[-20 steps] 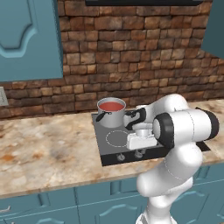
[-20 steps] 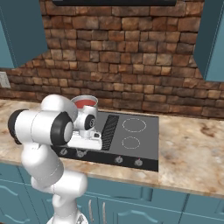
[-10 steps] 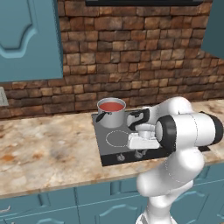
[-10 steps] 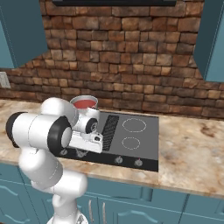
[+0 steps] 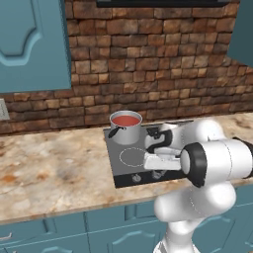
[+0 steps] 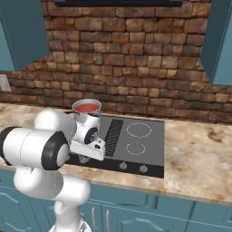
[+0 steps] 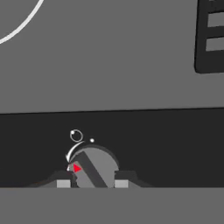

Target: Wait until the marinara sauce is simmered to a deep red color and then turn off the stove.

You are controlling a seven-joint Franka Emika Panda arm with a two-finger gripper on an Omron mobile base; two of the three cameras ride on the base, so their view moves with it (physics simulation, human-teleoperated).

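In your left base view, going from the left: the speckled surface (image 5: 54, 165) runs across the middle of the frame, and just right of center sits the stove (image 5: 129, 173). The pot (image 5: 125, 127) is on its back-left burner, upper middle of the frame, with the sauce (image 5: 125, 120) filling it up to the rim, reddish-orange from here. Right of that, the white arm bends down over the stove's front edge, lower right of the frame.

In your hand view the knob (image 7: 92, 170) sits bottom center, a grey round thing with a dark bar across it and a little red marker on its left side. The tool (image 7: 92, 183) is right on it, one tip on each side, so it's closed down around the knob, fairly narrow. The black grille (image 7: 211, 37) is in the upper right corner, and a white burner ring (image 7: 19, 24) curves through the upper left.
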